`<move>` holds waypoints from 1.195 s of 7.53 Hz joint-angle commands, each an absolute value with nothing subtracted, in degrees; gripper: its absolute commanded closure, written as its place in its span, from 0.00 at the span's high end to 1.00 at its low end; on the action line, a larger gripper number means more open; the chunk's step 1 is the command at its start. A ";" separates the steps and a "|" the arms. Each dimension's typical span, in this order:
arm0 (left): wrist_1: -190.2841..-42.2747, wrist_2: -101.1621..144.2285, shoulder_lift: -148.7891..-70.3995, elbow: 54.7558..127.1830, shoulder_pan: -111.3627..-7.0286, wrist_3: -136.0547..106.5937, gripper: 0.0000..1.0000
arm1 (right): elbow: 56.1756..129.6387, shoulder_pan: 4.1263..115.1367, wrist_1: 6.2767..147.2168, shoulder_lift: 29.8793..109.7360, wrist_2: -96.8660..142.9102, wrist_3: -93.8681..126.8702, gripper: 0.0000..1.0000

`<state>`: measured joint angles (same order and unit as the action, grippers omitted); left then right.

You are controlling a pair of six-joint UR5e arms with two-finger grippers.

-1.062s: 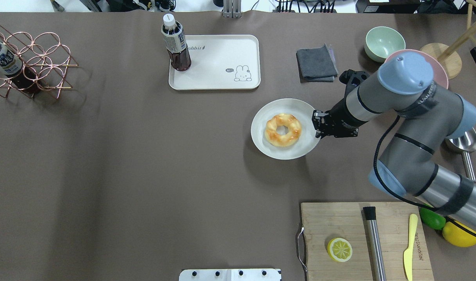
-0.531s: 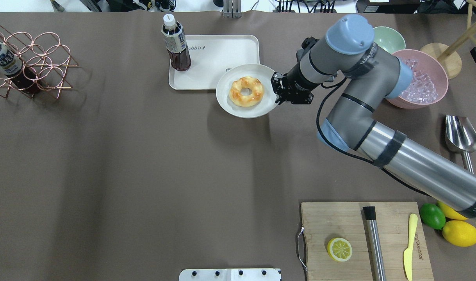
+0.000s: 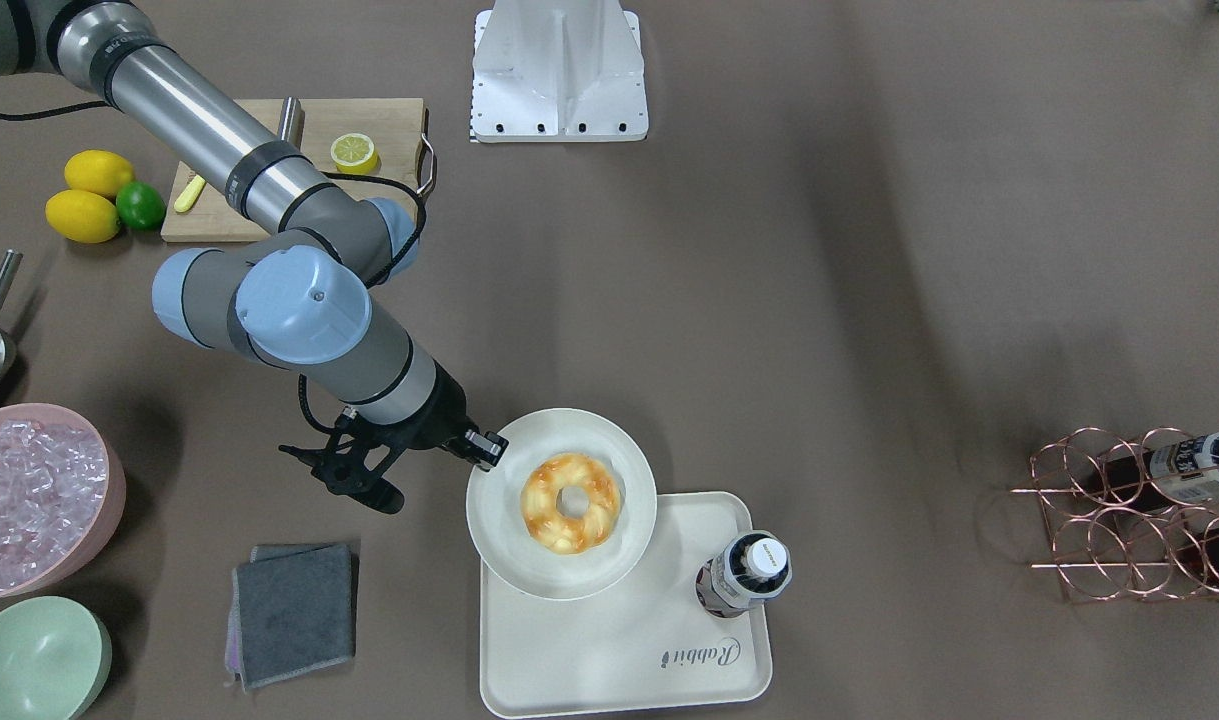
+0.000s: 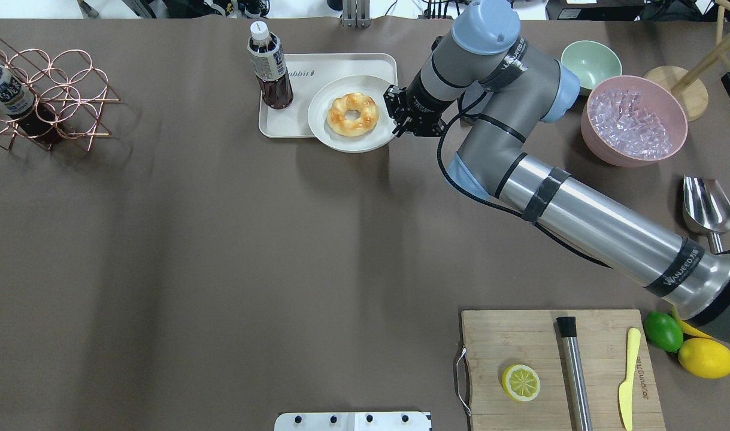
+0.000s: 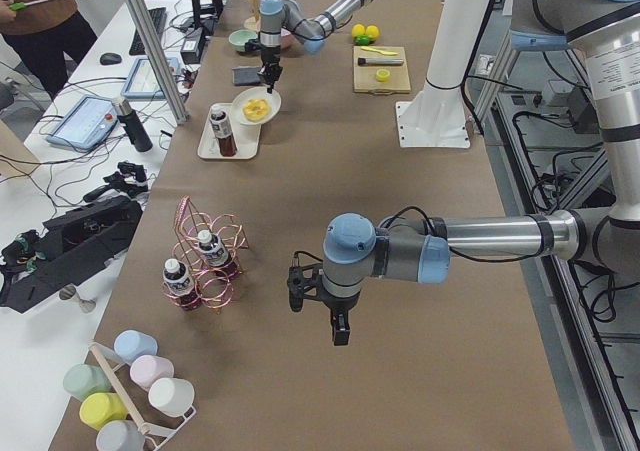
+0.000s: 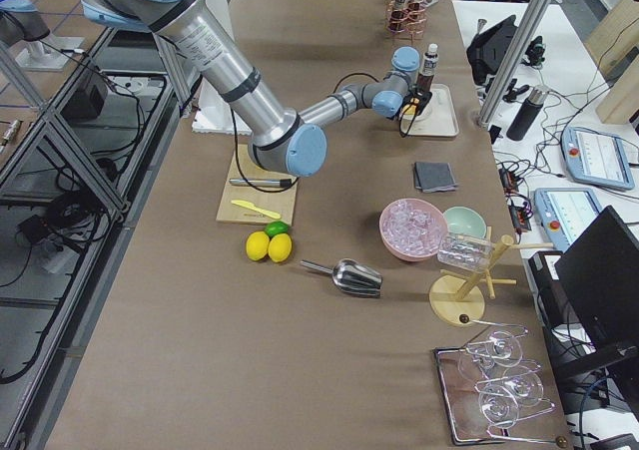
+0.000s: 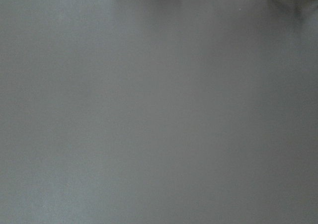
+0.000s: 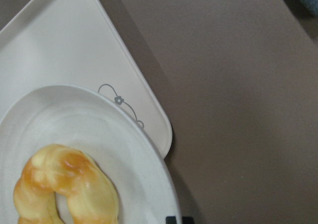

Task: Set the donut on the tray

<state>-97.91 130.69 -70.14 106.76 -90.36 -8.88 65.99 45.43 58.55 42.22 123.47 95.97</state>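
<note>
Where the donut lies: the donut (image 4: pixel 353 114) is flat, hole upward, in the middle of a round off-white plate (image 4: pixel 326 136); it touches the plate only, not the tray's own surface
plate: held by its rim on the side nearest the right arm; in the overhead view it covers the right near corner of the tray, and part of its edge juts past the tray's near side over the table (image 4: pixel 191 251); whether it rests on the tray or hangs just above it I cannot tell
tray: the tray (image 4: pixel 335 66) lies flat at the far side of the table; the plate hides most of its rabbit drawing, and only thin lines show beside the plate in the right wrist view
right gripper: the right gripper (image 4: pixel 394 117) is clamped on the plate's rim, clear of the donut
left gripper: the left gripper (image 5: pixel 340 337) shows only in the side view, pointing down over bare table, well apart from the tray; I cannot tell whether its fingers are apart or together
bottle: a dark-drink bottle (image 4: pixel 270 72) stands upright on the tray's left end, apart from the plate
nearby: a folded grey cloth (image 3: pixel 294 610) lies on the table beside the tray
</note>
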 commanded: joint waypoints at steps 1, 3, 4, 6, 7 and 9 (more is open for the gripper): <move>-97.91 130.69 -70.14 107.05 -90.61 -8.88 0.98 | 58.31 45.35 58.45 36.42 122.52 97.38 0.00; -97.91 130.61 -70.14 107.05 -90.70 -8.88 0.98 | 54.77 45.61 58.10 34.63 120.86 98.87 0.00; -97.91 130.61 -70.05 107.05 -90.70 -8.88 0.98 | 53.80 45.79 58.01 34.28 119.98 100.36 0.00; -98.00 130.61 -69.61 107.14 -91.66 -8.79 0.98 | 49.68 45.70 57.83 30.34 116.91 105.19 0.00; -98.00 130.61 -69.61 107.31 -92.02 -8.79 0.98 | 47.40 45.53 54.70 29.80 115.33 107.90 0.00; -98.00 130.61 -69.26 107.49 -92.02 -8.79 0.98 | 45.09 44.30 51.77 28.92 113.29 109.77 0.00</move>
